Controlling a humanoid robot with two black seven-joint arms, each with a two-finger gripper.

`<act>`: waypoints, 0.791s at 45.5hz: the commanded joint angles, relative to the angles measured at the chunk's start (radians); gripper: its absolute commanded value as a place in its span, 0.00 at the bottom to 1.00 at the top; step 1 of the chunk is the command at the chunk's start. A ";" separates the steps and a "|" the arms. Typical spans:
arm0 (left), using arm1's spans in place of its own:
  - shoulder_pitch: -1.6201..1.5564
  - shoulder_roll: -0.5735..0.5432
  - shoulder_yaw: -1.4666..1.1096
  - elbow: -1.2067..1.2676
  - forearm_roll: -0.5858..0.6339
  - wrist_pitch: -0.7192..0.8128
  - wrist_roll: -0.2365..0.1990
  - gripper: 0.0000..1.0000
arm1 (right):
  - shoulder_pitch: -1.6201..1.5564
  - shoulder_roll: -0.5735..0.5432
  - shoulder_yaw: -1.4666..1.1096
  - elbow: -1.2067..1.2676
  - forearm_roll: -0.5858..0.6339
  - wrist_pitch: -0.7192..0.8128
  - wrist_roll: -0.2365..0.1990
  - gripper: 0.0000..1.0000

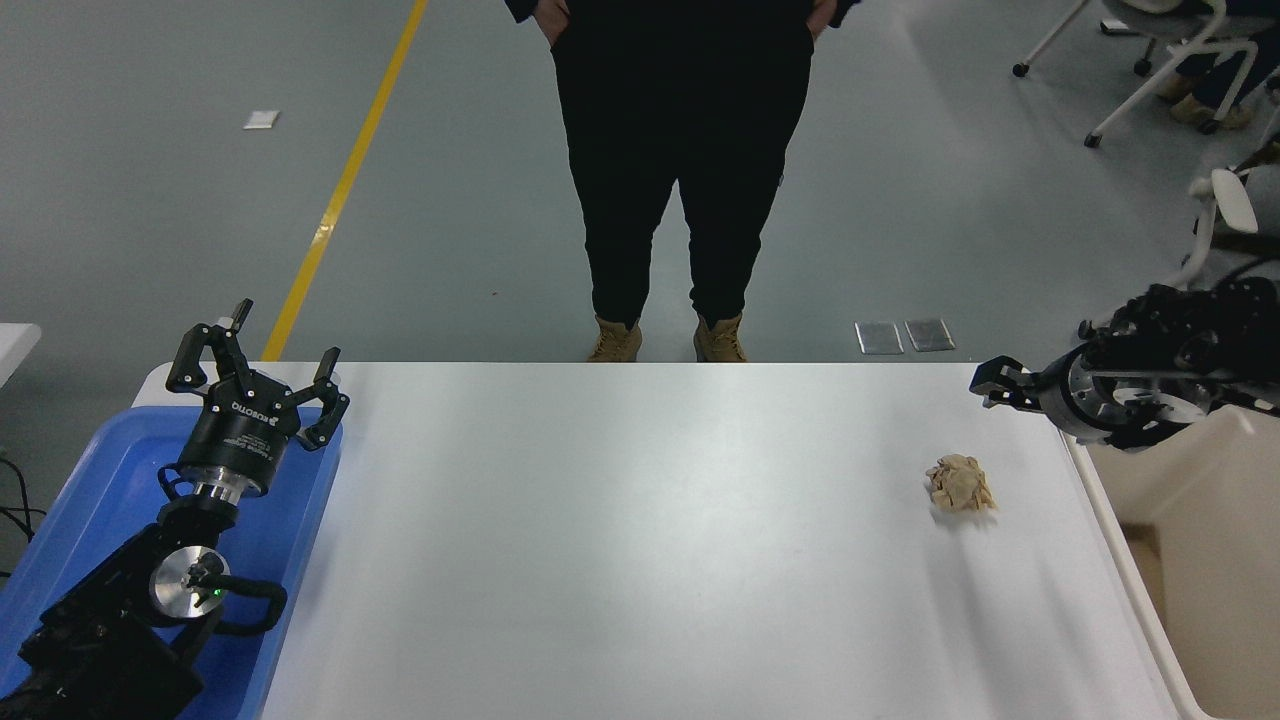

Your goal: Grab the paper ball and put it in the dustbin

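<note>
One paper ball (nearside) below right pincer

The paper ball lies on the table, toward its right end. The dustbin stands off the table's right edge, just beside it. The right gripper reaches in over the table's far right corner, behind the paper ball and apart from it. A tray sits at the table's left end, with the left gripper above the tray's far part. A person stands beyond the table's far edge, near its middle.
</note>
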 commanded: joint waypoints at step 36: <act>0.000 0.001 0.000 0.000 0.000 0.000 0.000 0.98 | -0.400 0.164 0.235 -0.436 -0.001 -0.135 0.010 0.88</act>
